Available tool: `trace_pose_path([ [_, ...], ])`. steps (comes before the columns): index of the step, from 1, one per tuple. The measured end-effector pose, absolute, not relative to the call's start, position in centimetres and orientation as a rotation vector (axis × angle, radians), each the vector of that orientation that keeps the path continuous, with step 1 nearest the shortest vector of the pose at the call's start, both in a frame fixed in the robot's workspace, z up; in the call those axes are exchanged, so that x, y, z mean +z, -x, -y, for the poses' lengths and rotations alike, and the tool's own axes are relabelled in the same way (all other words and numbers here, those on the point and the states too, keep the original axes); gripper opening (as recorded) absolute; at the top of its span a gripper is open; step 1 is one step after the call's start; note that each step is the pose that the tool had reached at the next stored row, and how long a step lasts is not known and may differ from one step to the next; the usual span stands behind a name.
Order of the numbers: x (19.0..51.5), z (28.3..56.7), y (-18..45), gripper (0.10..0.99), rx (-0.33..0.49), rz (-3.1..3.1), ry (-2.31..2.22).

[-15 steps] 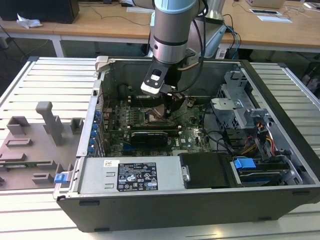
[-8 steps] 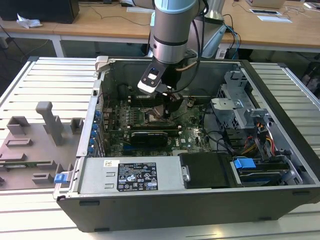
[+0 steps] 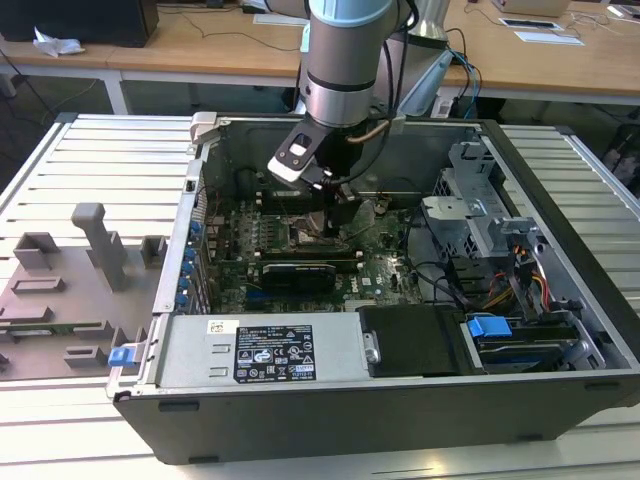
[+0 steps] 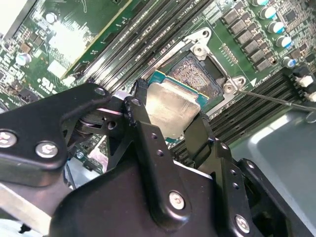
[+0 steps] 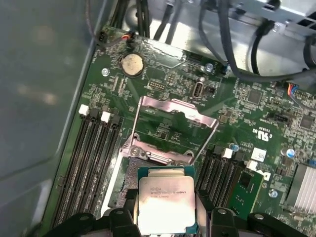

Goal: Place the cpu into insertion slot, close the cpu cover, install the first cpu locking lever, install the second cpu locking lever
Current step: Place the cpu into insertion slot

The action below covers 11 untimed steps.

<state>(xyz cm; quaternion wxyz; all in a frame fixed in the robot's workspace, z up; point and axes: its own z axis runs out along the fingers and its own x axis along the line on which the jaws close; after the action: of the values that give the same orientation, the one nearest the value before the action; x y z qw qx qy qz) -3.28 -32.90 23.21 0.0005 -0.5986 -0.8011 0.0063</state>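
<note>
The cpu (image 5: pixel 165 205) has a dull, brushed silver-grey metal top over a green edge; the claw (image 4: pixel 167 112) gripping it is matt black with bright screw heads; the cpu cover (image 5: pixel 173 118) is bare silvery metal with a satin sheen; the insertion slot (image 4: pixel 197 75) shows a dark, finely grained pin field; the motherboard (image 5: pixel 256 98) is glossy green; the worktop (image 3: pixel 95 150) is ribbed pale-grey metal.

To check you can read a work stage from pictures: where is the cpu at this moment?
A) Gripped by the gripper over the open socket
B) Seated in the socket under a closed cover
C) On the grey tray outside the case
A: the cpu is clamped in the gripper just above the insertion slot, and the cpu cover stands raised.
</note>
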Motion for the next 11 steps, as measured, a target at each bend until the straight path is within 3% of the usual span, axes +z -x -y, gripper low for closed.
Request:
trace_pose_path([
  [11,23.16,32.56,3.29,0.545,0.02,2.327,2.108],
])
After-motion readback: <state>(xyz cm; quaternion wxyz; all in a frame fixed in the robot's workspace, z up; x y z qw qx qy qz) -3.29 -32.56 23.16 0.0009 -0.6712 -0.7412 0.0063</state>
